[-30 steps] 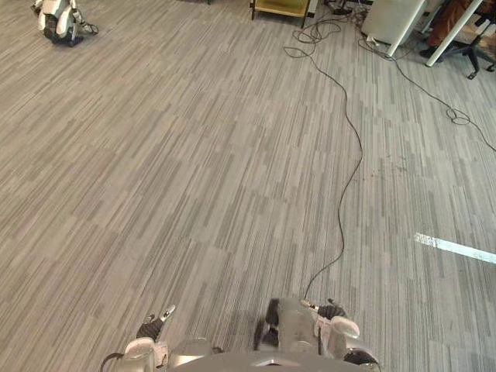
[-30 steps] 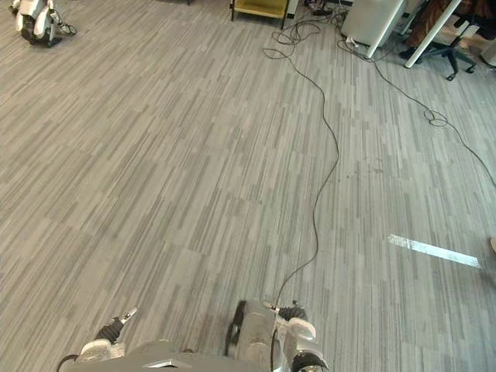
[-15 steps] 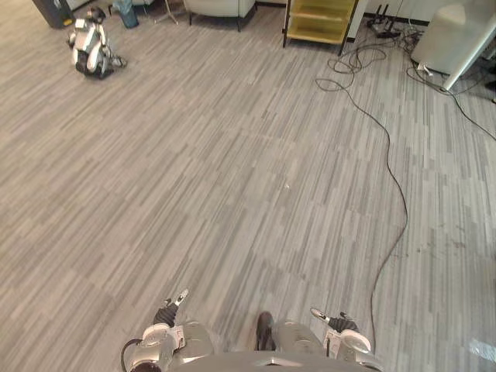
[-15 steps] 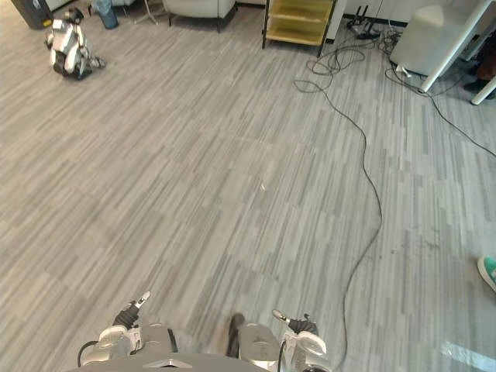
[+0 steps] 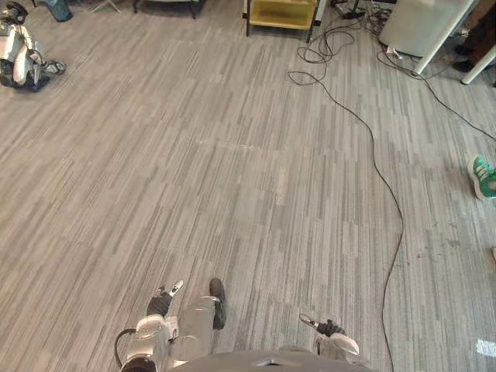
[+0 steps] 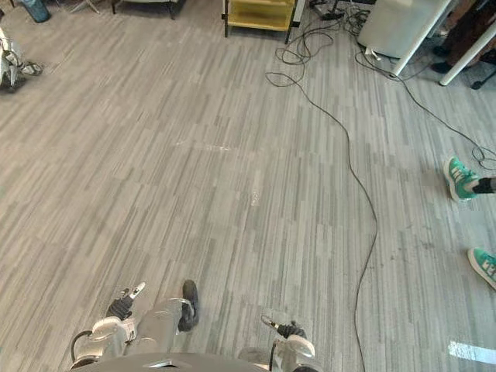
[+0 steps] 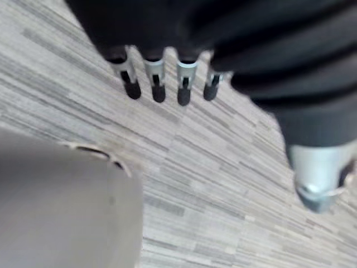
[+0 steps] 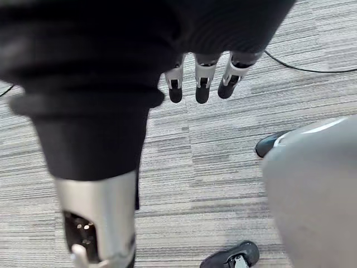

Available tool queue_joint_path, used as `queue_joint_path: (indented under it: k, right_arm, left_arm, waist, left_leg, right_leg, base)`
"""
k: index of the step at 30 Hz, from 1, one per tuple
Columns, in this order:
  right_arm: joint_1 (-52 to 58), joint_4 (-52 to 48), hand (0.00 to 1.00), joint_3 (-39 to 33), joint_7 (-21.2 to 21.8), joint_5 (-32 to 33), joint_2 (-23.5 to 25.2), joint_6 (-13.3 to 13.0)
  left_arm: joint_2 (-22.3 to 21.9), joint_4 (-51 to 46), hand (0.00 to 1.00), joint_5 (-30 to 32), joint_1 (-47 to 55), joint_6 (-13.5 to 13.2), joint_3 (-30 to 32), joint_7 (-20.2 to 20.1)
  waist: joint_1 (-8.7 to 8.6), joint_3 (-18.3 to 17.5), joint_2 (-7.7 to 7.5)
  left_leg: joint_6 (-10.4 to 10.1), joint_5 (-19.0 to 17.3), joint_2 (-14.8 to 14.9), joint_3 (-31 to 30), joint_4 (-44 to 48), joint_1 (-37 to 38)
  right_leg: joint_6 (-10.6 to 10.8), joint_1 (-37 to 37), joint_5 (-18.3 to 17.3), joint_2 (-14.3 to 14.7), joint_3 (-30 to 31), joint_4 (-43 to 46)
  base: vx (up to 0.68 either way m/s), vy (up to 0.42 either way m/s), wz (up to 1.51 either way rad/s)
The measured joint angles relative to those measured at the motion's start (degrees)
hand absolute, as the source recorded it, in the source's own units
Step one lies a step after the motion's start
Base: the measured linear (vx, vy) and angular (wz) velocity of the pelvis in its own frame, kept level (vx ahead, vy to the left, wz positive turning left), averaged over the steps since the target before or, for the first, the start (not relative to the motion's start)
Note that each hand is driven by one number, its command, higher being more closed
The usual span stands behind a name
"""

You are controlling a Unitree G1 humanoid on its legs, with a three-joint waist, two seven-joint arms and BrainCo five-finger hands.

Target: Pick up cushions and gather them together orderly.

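Two hands hang low at the near edge of my head views, both empty. The left hand (image 5: 161, 301) sits low on the left, and its own wrist camera shows its fingers (image 7: 156, 78) straight and slightly spread, dark tips pointing down at bare striped grey carpet (image 5: 194, 170). The right hand (image 5: 328, 328) sits low on the right; its fingers (image 8: 199, 84) are likewise straight and apart, the thumb off to the side, nothing between them. Where the cushions lie I cannot tell from here, so I can place them relative to neither hand. What I do see on the carpet is well away from both hands: a small white-and-black quadruped robot (image 5: 18, 54) at the far left, a yellow shelf unit (image 5: 280, 12) at the far edge, a white boxy unit (image 5: 418, 23) to its right, and a person's green shoes (image 6: 462, 177) on the right side, one beyond the other
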Motion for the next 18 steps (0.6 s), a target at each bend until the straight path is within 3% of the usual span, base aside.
queue_joint_path:
  k: [1,2,3,4,5,7,8,10,11,12,13,14,15,16,17,18]
  right_arm:
    - [-0.3,-0.3,0.0,-0.1,0.1,0.1,0.2,-0.1]
    - [-0.6,-0.4,0.0,-0.2,0.2,0.1,0.0,-0.2]
    - [-0.6,-0.5,0.0,-0.2,0.2,0.0,-0.1,-0.3]
    - [-0.7,-0.9,0.0,-0.2,0.2,-0.6,-0.5,-0.6]
    - [-1.2,-1.1,0.0,-0.1,0.3,-1.2,-0.7,-0.6]
    - [-1.7,-1.3,0.0,0.0,0.6,-1.8,-1.0,-0.6]
    - [-1.8,-2.1,0.0,0.0,0.8,-2.0,-2.3,-0.7]
    - [-1.6,-2.1,0.0,0.0,0.8,-2.1,-2.8,-0.5]
    - [-1.6,-2.5,0.0,0.0,0.8,-2.1,-2.9,-0.4]
    - [-0.8,-2.6,0.0,-0.1,0.8,-2.1,-2.8,-0.3]
    - [-0.3,-2.3,0.0,0.1,0.8,-2.1,-2.4,0.0]
    - [0.0,-2.1,0.0,0.2,0.8,-2.1,-2.3,0.2]
    - [0.9,-0.7,0.0,0.4,0.8,-2.1,-2.4,0.5]
    - [1.1,-0.7,0.0,-0.2,0.8,-2.1,-2.8,0.7]
    - [1.2,-0.7,0.0,-1.3,0.7,-2.2,-3.4,0.6]
    - [1.6,-0.7,0.0,-1.9,0.7,-2.2,-4.2,0.8]
  left_arm:
    - [0.4,0.7,0.0,0.0,0.0,0.1,-0.5,0.0]
    - [1.3,1.6,0.0,0.2,0.1,0.7,-1.8,0.0]
    - [1.4,1.9,0.0,0.2,0.2,0.9,-2.2,0.0]
    - [1.6,2.6,0.0,0.3,0.6,1.2,-2.9,0.2]
    - [2.0,3.3,0.0,1.2,0.6,1.3,-3.9,0.1]
    - [1.9,3.9,0.0,1.3,0.5,1.5,-3.9,0.1]
    - [1.6,5.1,0.0,1.3,0.1,1.6,-4.3,0.1]
    - [1.2,5.3,0.0,1.3,0.2,1.8,-5.5,0.2]
    - [1.0,5.2,0.0,1.3,0.2,1.9,-6.0,0.1]
    - [1.2,5.0,0.0,1.5,0.3,1.8,-6.0,0.1]
    - [1.9,5.3,0.0,1.9,0.7,1.8,-5.9,0.1]
    - [2.0,5.3,0.0,2.1,0.8,1.8,-5.9,0.1]
    - [1.9,5.5,0.0,2.5,0.9,1.8,-5.5,0.2]
    - [0.7,5.7,0.0,3.1,0.9,1.8,-5.1,0.1]
    - [-0.4,5.9,0.0,3.5,1.0,1.8,-5.0,0.0]
    - [-1.8,6.1,0.0,3.4,1.1,1.7,-3.4,0.0]
  waist:
    - [-0.16,0.1,-0.39]
    - [-0.52,0.2,-0.32]
    - [-0.74,0.3,-0.13]
    - [-1.22,0.3,0.33]
    - [-1.41,0.4,1.24]
    - [-2.26,0.5,1.31]
    - [-3.31,0.8,1.95]
    - [-4.2,1.3,2.69]
    - [-4.74,1.6,3.02]
    - [-5.43,1.7,2.26]
    - [-5.62,2.0,1.04]
    - [-5.62,1.7,0.5]
    - [-5.75,1.1,-0.34]
    - [-5.67,0.5,2.27]
    - [-5.88,0.3,4.89]
    - [-5.83,0.2,7.29]
  left_leg:
    - [0.5,-2.5,-0.9,0.1,0.6,2.9]
    - [0.9,-4.7,-1.7,0.2,0.4,7.0]
    - [1.0,-5.5,-1.9,0.2,-0.2,9.2]
    - [1.5,-6.8,-2.5,0.0,-3.3,14.8]
    - [1.6,-6.9,-2.5,-0.2,-6.8,19.5]
    - [1.7,-7.1,-2.4,-1.2,-9.7,23.7]
    - [1.7,-7.2,-1.7,-2.7,-12.9,28.0]
    - [1.7,-7.2,-0.8,-3.7,-14.5,29.9]
    - [1.3,-7.3,-0.2,-4.6,-16.0,31.6]
    - [-0.3,-7.3,-0.3,-5.6,-18.1,33.8]
    - [-2.9,-8.8,-0.6,-7.4,-18.7,36.6]
    - [-3.7,-9.4,-0.7,-7.8,-18.5,37.6]
    - [-4.3,-10.2,-0.5,-9.1,-17.2,39.3]
    - [-4.4,-10.2,2.1,-9.6,-12.4,38.7]
    - [-5.2,-9.6,4.7,-10.8,-4.5,36.0]
    - [-7.1,-5.4,7.6,-11.4,6.7,31.7]
  right_leg:
    - [5.8,-3.5,3.8,0.0,1.9,10.4]
    - [5.1,-6.7,4.2,-0.6,-0.2,21.0]
    - [4.3,-7.9,3.7,-1.4,-2.5,24.4]
    - [-2.0,-10.8,0.8,-3.5,-9.0,28.7]
    - [-5.7,-13.5,-2.6,-3.8,-14.1,27.6]
    - [-7.6,-16.6,-5.4,-3.4,-18.7,22.8]
    - [-9.1,-21.9,-5.5,-1.0,-21.1,10.0]
    - [-9.2,-23.8,-1.9,0.3,-21.5,-0.6]
    - [-8.9,-25.1,2.7,1.1,-21.2,-10.4]
    - [-7.4,-26.4,8.2,1.3,-20.2,-21.2]
    - [-7.5,-28.3,10.2,0.7,-18.8,-24.2]
    - [-7.9,-28.4,10.2,0.7,-18.4,-24.4]
    - [-10.5,-28.1,16.6,1.5,-16.5,-23.6]
    - [-11.6,-27.8,20.0,2.6,-17.7,-20.3]
    - [-12.2,-26.6,20.5,4.0,-19.1,-19.0]
    - [-14.0,-24.9,17.9,6.2,-20.3,-17.8]
  base:
    - [0.65,0.276,-0.21]
    - [0.41,0.15,-0.14]
    - [0.52,0.16,-0.09]
    - [0.61,0.143,-0.06]
    - [0.61,0.114,-0.02]
    - [0.58,0.017,0.31]
    - [0.65,-0.041,0.63]
    - [0.45,-0.046,0.66]
    - [0.49,-0.098,0.79]
    - [0.87,-0.222,0.93]
    - [0.63,-0.183,0.71]
    - [0.69,-0.235,0.52]
    - [0.63,-0.225,0.3]
    - [0.89,-0.328,0.3]
    - [0.84,-0.313,0.08]
    - [0.66,-0.241,-0.02]
